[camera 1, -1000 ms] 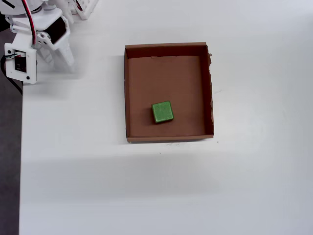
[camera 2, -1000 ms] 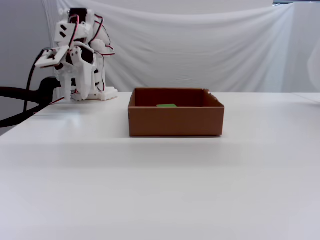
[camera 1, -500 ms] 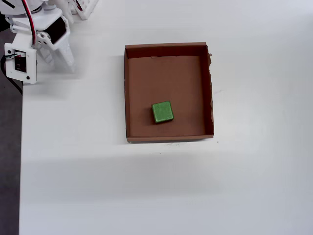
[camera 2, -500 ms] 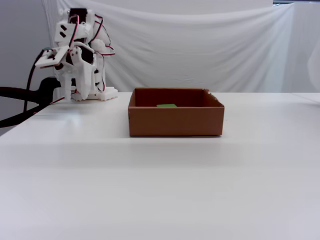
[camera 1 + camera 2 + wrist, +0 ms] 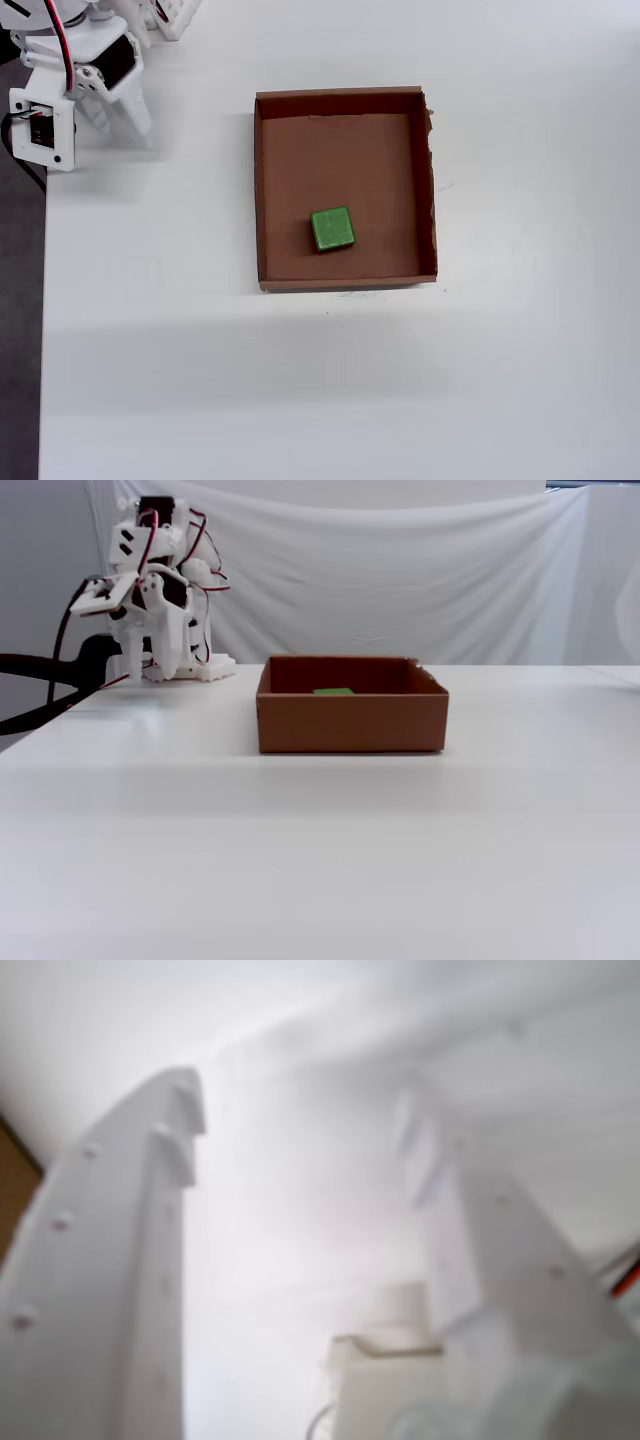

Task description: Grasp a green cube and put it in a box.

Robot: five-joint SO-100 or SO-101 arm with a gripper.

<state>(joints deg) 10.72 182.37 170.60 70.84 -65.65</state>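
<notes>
Overhead view: arm (image 5: 75, 70) folded, gripper (image 5: 120, 122) parted, empty

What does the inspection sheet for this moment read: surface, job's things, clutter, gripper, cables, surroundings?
Surface: white table, bare around the box.
Job's things: green cube lies inside the box, near its lower wall in the overhead view.
Clutter: nothing seen.
Gripper: gripper folded back by the arm's base, jaws apart, holding nothing.
Cables: red and black wires on the arm; a dark cable at the table's left edge.
Surroundings: white cloth backdrop.
</notes>
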